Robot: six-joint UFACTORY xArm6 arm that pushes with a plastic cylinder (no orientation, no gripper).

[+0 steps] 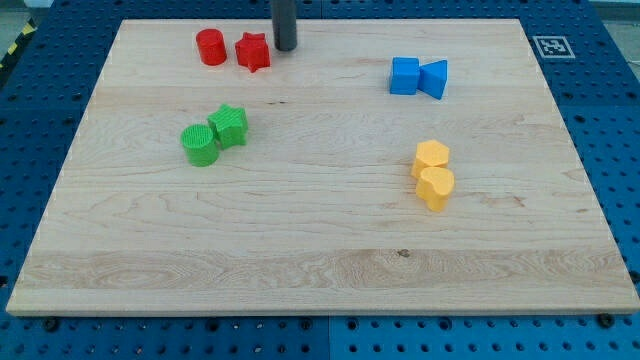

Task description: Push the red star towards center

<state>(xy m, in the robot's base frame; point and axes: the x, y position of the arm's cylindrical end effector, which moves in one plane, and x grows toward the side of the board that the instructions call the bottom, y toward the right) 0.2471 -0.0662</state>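
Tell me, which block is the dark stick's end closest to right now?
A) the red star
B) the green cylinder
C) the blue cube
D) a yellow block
A: my tip sits at the view's top, just to the right of the red star, while the blue cube, the green cylinder and the yellow blocks lie much farther off.

rod upright, my tip (pixel 286 47) at view's top.
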